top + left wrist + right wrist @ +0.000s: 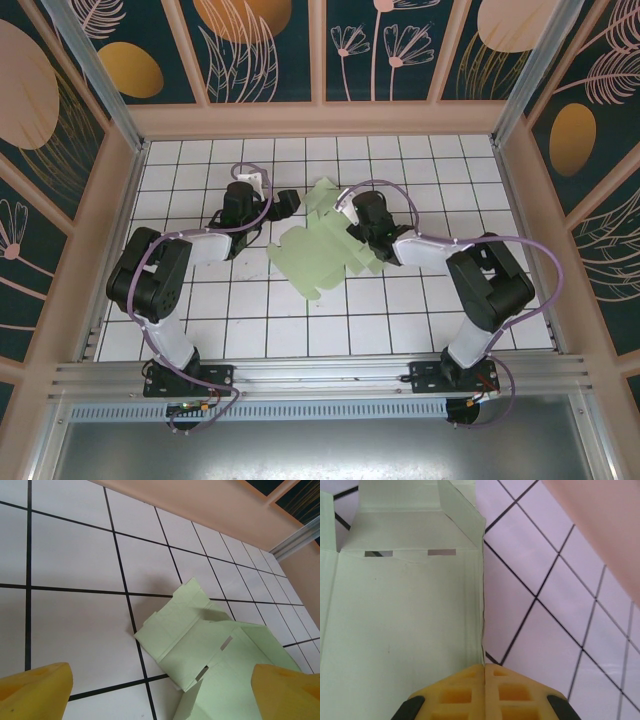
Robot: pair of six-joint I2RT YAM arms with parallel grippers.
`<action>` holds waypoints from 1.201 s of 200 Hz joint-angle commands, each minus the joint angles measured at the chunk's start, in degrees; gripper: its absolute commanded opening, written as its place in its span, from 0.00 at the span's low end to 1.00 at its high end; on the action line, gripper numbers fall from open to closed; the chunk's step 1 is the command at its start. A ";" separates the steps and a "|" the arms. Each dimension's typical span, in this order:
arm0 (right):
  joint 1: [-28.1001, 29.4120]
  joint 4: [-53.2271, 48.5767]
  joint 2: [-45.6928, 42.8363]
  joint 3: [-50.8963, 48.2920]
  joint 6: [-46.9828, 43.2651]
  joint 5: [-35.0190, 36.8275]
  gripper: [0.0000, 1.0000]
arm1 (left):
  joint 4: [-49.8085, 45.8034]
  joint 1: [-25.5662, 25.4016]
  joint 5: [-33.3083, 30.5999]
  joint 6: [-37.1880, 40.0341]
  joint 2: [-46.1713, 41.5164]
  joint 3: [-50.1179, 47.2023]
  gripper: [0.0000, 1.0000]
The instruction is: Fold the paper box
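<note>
The paper box (318,258) is a pale mint-green die-cut sheet lying partly unfolded on the white tiled floor, with flaps pointing toward the back. My right gripper (362,243) is at the sheet's right side. In the right wrist view its yellow fingers (470,695) are pressed together, with the gripper (484,668) shut on the upright edge of a raised side panel of the paper box (405,620). My left gripper (283,203) hovers just left of the sheet's back corner. Its yellow fingertips (35,690) stand wide apart with the paper box (200,645) ahead of them and nothing between them.
Peach walls (320,118) enclose the tiled floor (420,320) on three sides. An aluminium rail (320,375) runs along the near edge by the arm bases. Purple cables loop over both arms. The far wall (210,505) is a few tiles behind the sheet.
</note>
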 commanded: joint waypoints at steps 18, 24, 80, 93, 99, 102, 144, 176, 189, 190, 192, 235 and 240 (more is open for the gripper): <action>0.94 4.78 1.21 -1.18 -5.15 6.84 0.00 | -0.33 0.21 1.21 -0.55 0.94 0.65 0.93; 1.09 4.93 1.39 -1.15 -5.36 7.07 0.00 | -0.33 0.21 1.46 -0.12 0.99 0.60 0.93; 1.44 6.58 1.33 -2.20 -6.17 6.64 0.00 | -3.70 0.17 5.90 0.67 2.21 4.14 0.93; 1.45 6.41 0.90 -2.29 -5.22 5.03 0.00 | -5.60 0.10 8.09 0.84 3.19 6.63 0.90; 1.45 6.08 0.75 -2.21 -4.87 4.17 0.00 | -6.70 0.14 9.08 0.69 3.75 8.53 0.89; 1.45 5.89 0.67 -2.14 -4.57 3.82 0.00 | -7.34 0.14 9.50 0.53 4.14 9.49 0.89; 1.41 4.01 0.49 -1.50 -3.09 1.20 0.00 | -18.29 -0.10 13.66 -0.25 11.44 22.28 0.67; 1.45 3.07 0.20 -1.28 -2.66 0.37 0.00 | -25.85 -0.80 15.86 -0.81 16.84 31.64 0.47; 1.44 2.87 0.24 -1.07 -2.52 0.16 0.00 | -27.78 -1.37 16.64 -0.75 18.56 34.42 0.40; 1.40 2.86 0.25 -1.06 -2.54 0.11 0.00 | -27.90 -1.45 16.68 -0.70 18.70 34.64 0.40; 1.42 2.79 0.21 -1.02 -2.49 0.09 0.00 | -28.16 -1.55 16.77 -0.59 18.91 35.02 0.38; 1.46 2.41 -0.03 -0.80 -2.07 -0.42 0.00 | -32.79 -2.71 15.78 -0.25 23.78 40.51 0.26; 1.45 2.40 -0.05 -0.80 -2.04 -0.44 0.00 | -33.14 -2.75 15.90 -0.42 24.28 40.95 0.25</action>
